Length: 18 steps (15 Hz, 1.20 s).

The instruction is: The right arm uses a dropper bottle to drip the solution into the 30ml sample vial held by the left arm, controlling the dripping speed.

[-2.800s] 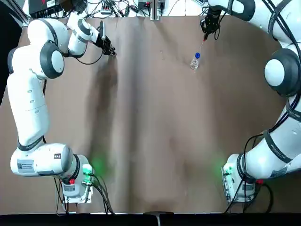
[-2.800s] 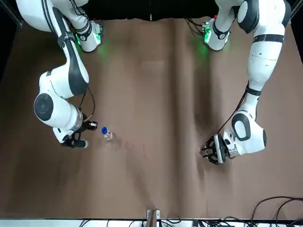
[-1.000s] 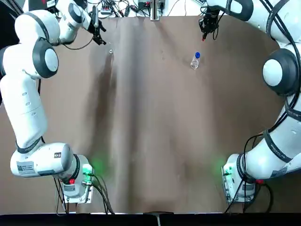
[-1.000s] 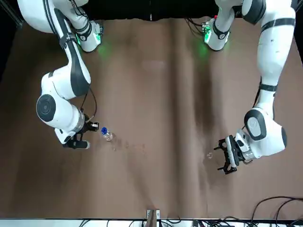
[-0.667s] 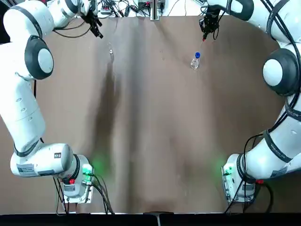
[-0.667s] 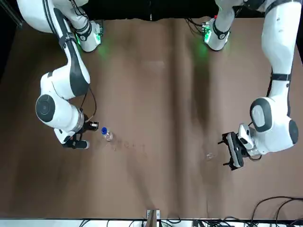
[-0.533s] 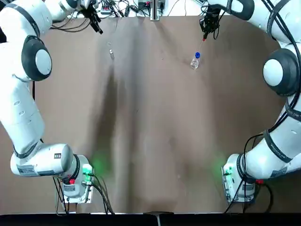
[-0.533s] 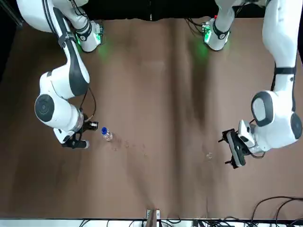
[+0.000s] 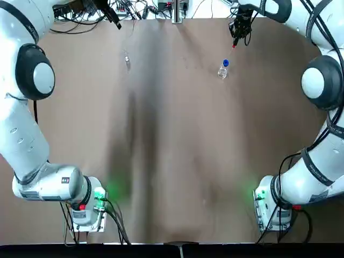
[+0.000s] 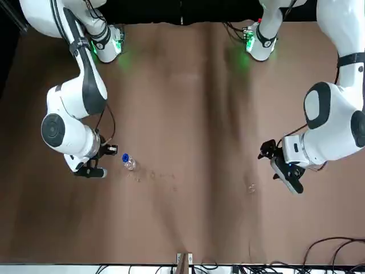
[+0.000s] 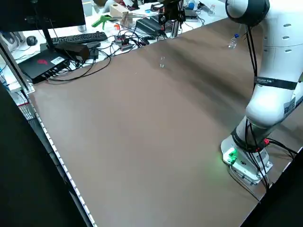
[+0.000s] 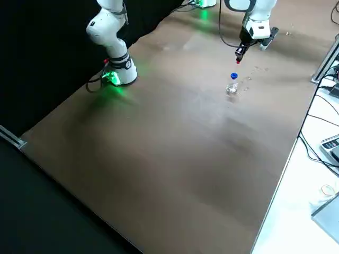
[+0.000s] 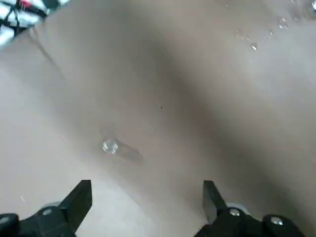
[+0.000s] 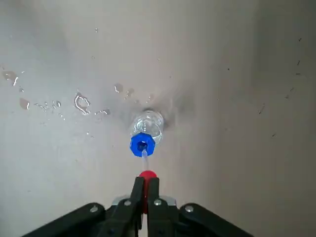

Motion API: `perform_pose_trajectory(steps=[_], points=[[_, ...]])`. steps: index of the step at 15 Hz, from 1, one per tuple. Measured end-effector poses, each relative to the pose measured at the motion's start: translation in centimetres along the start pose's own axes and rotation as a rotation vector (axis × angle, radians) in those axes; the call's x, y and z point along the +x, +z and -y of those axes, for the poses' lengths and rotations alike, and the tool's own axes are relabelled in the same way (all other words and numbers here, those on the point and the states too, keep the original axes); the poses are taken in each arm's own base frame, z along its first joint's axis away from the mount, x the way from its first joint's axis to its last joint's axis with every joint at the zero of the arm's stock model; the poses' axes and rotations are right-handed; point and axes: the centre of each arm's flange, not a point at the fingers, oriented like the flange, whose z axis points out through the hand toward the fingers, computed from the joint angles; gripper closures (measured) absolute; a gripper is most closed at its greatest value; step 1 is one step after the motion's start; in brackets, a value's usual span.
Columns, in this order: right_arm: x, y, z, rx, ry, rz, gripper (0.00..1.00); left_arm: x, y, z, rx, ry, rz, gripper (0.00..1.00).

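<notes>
Sample vial (image 9: 127, 60) first: at about ten o'clock on the table (image 9: 177, 161), it now stands alone, upright as far as we can tell. A few seconds ago the left gripper (image 13: 145, 188) was down at that very spot. Since then it has let go and drawn away toward eleven o'clock, past the far edge of the brown cover. Its fingers (image 13: 81, 195) are spread wide with nothing between them, and from the wrist camera we look down on the sample vial well apart from them.

We judge this a setback for the task, since the left arm is meant to hold the vial up under the dropper. Either the grasp slipped or the arm is resetting, and a fresh pick-up seems needed before any dripping can begin.

Moving across to about one o'clock, the dropper bottle (image 9: 222, 70) sits on the table where it was, its blue collar uppermost. The right gripper (image 14: 145, 186) has barely shifted. It hovers just beyond the bottle at twelve o'clock, fingers pinched tight on the red dropper bulb (image 14: 146, 174), the glass tip pointing at the blue neck. Small droplets (image 14: 81, 102) lie on the table beside the bottle.

We think the right arm can only wait, keeping its squeeze steady so nothing more drips.
</notes>
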Motion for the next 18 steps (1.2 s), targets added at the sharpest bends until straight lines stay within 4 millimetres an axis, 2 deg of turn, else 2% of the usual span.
perform_pose_trajectory(steps=[2,4,5,9,15,18], points=[[0.0,0.0,0.0,0.0,0.0,-0.001,0.94,-0.3,-0.9,-0.7,0.015,-0.122,0.037,0.01],[0.0,0.1,0.1,0.0,-0.001,-0.001,0.94,-0.8,-2.7,-1.1,0.091,-0.222,0.075,0.01],[0.2,0.1,0.2,0.005,-0.003,-0.016,0.94,-1.7,-5.0,-2.4,0.181,-0.329,0.142,0.01],[0.3,0.7,0.2,0.005,-0.002,-0.016,0.94,-3.3,-7.1,-6.2,0.229,-0.565,0.274,0.01],[0.4,1.2,0.2,0.003,-0.001,-0.007,0.94,-4.7,-11.1,-7.5,0.325,-0.601,0.272,0.01],[0.5,1.0,0.2,0.005,0.0,-0.013,0.94,-5.0,-12.1,-7.8,0.333,-0.604,0.264,0.01]])
